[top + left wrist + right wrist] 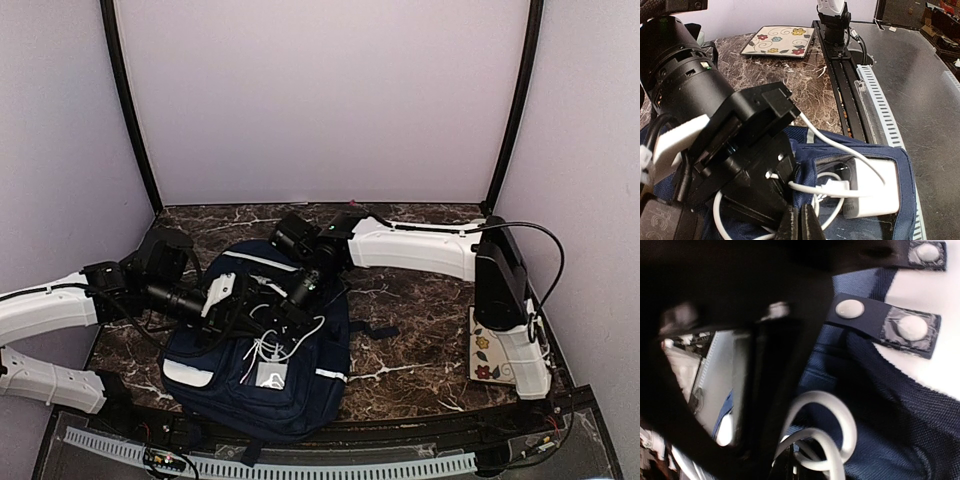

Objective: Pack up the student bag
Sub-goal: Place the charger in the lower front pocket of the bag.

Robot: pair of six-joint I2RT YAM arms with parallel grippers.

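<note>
The student bag [300,385] is navy blue and lies flat on the marble table, its front pocket open. A white charger [271,375] sits in that pocket, and its white cable [300,335] loops up out of it. My left gripper [228,298] reaches in from the left. In the left wrist view its fingers [800,225] are pinched shut on the pocket's navy edge [812,165], next to the charger [875,187]. My right gripper [300,292] reaches in from the right over the bag. Its fingertips [790,467] are closed at the cable loops [832,440].
A flat floral-patterned board [485,350] lies at the right by the right arm's base, and it also shows in the left wrist view [780,40]. A black rail [840,85] and a slotted white strip [300,465] run along the table's near edge. Walls enclose three sides.
</note>
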